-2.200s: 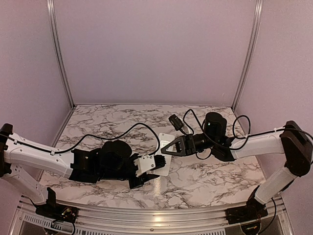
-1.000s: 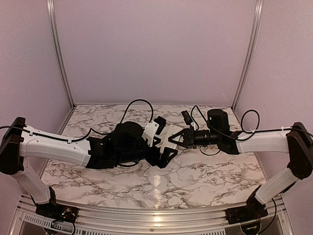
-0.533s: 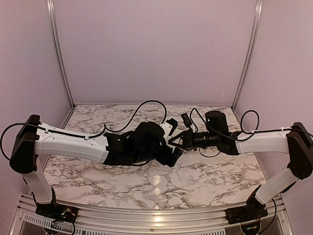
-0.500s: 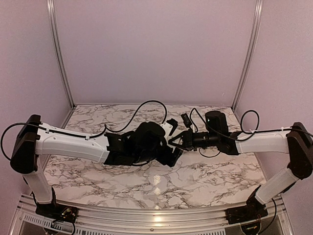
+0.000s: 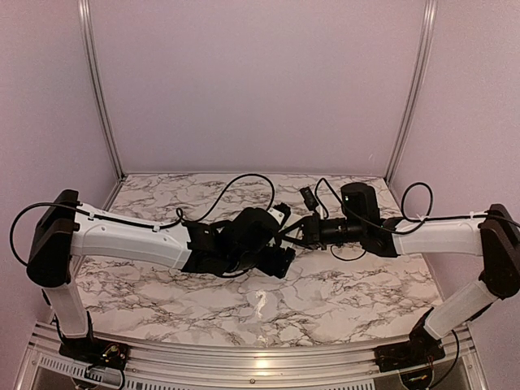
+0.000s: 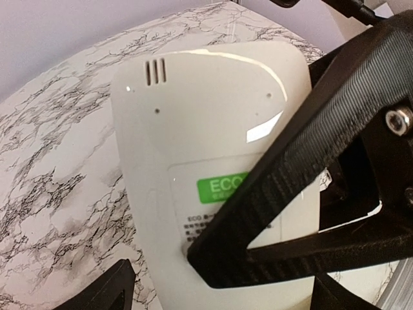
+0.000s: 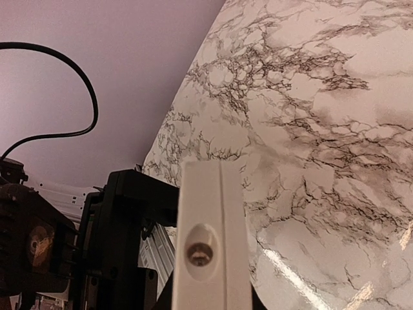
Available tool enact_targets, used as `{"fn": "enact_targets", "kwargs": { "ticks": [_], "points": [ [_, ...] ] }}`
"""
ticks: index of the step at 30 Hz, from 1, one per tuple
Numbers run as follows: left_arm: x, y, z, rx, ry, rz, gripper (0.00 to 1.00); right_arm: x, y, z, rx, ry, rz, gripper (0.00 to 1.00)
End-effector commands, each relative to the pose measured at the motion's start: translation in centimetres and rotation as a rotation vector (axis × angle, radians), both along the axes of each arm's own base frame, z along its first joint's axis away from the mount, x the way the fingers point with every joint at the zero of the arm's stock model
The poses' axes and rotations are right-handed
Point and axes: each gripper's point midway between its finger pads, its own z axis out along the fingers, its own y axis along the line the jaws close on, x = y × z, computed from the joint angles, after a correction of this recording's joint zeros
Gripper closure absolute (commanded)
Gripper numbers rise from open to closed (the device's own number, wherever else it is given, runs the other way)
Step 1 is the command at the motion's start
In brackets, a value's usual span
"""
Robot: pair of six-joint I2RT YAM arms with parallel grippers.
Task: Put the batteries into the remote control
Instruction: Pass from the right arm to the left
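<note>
Remote control point(image 6: 206, 129) lower end off-frame

The top camera looks down from above and behind my bases point(image 5: 89, 351) over the whole table point(image 5: 146, 280). My left wrist camera faces the back of the remote point(image 6: 193, 129), very near. My right wrist camera looks along its end. All three share the table.

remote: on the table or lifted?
Lifted. The right hand grips the remote control clear of the marble table, which shows behind it in both wrist views.

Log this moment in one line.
right pincer: shut on remote control | left pincer: open, flanking it | batteries: not in view
</note>
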Motion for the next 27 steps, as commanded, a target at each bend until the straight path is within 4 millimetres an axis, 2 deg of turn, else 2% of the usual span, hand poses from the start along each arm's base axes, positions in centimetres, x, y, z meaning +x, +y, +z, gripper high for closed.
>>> {"fn": "enact_targets", "kwargs": {
  "ticks": [1,11,12,14,16,18,20,23,27],
  "points": [
    [0.6,0.4,1.1,-0.050,0.007,0.016,0.13,0.1,0.6,2.2,0.029,-0.056,0.010,0.95],
    [1.2,-0.4,1.9,-0.105,0.024,0.006,0.23,-0.2,1.0,1.7,0.008,-0.056,0.019,0.91],
    [1.2,-0.5,2.0,-0.109,0.024,-0.001,0.25,-0.2,1.0,1.7,0.009,-0.058,0.021,0.91],
    [1.0,-0.4,2.3,-0.119,0.023,-0.012,0.37,-0.1,1.0,1.8,0.007,-0.061,0.021,0.88],
    [0.9,-0.3,2.7,-0.145,0.022,-0.028,0.45,0.0,0.8,2.0,0.008,-0.066,0.022,0.78],
    [0.5,-0.4,3.5,-0.200,0.027,-0.066,0.50,0.4,0.3,2.4,0.022,-0.071,0.020,0.57],
    [0.2,0.0,4.3,-0.242,0.027,-0.097,0.54,0.9,-0.6,3.2,0.040,-0.092,0.009,0.42],
    [-0.6,0.1,5.7,-0.287,0.009,-0.164,0.57,1.2,-1.6,5.4,0.063,-0.171,0.001,0.14],
    [-2.5,-0.2,8.3,-0.349,-0.015,-0.303,0.58,0.9,-2.5,9.3,0.082,-0.373,0.026,0.03]
  ]
}}
